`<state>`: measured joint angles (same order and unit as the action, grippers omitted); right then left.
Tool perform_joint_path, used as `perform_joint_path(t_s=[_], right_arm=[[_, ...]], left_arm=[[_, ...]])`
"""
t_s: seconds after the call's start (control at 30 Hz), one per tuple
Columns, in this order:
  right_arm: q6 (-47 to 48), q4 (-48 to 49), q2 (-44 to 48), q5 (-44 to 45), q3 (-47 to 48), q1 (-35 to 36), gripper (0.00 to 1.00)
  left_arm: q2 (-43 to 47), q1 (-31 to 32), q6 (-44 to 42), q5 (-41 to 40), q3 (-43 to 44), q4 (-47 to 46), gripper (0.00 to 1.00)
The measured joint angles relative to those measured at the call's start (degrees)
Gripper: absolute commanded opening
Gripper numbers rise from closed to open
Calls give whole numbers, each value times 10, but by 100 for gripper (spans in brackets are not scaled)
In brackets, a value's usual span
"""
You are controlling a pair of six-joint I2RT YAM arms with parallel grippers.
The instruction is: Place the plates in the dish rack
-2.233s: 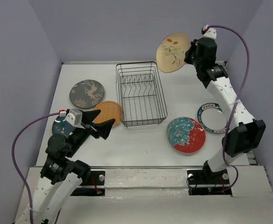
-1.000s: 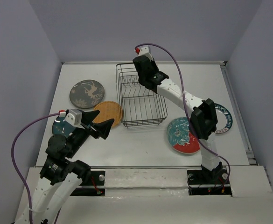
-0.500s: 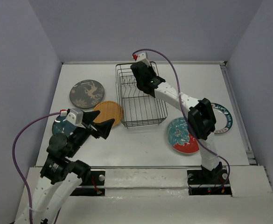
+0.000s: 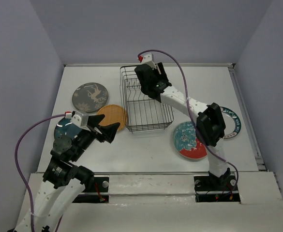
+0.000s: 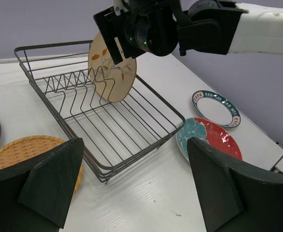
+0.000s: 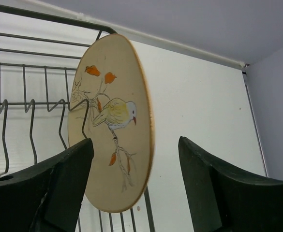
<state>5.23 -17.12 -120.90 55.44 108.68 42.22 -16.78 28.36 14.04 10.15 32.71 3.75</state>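
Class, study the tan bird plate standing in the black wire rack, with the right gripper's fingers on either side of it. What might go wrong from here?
1. The tan plate leans between dividers of the dish rack with the right gripper open, so it may tip or slide flat.
2. The fingers flank the plate closely; a sideways retreat might knock it over.
3. The orange plate lies close beside the rack, so lifting it might nudge the rack.

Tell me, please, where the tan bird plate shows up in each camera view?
Top external: unseen, under the right arm's wrist at the dish rack's far end.
Left wrist: tan plate upper centre, on edge among the wire dividers.
Right wrist: centre, between the open fingers.
Shared landmark: the wire dividers.
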Motion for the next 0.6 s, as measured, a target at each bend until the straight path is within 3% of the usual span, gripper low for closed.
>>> perform_joint_path(t_s=[0.13,0.33,0.43,0.53,0.6], right_arm=[[-31,-24,66,-31,-32,0,81],[-168,-32,310,-127,-221,-33,80],[-267,-10,440,-193,-361,-143,77],[-358,-11,573,-221,-549,-303,69],[-394,-43,654,-223,-635,-349,63]], left_arm=[[-2,-2,0,0,0,0,99],[-3,-4,0,1,0,0,99],[-3,-4,0,2,0,0,99],[1,-4,0,4,0,1,99],[7,-4,0,5,0,1,99]])
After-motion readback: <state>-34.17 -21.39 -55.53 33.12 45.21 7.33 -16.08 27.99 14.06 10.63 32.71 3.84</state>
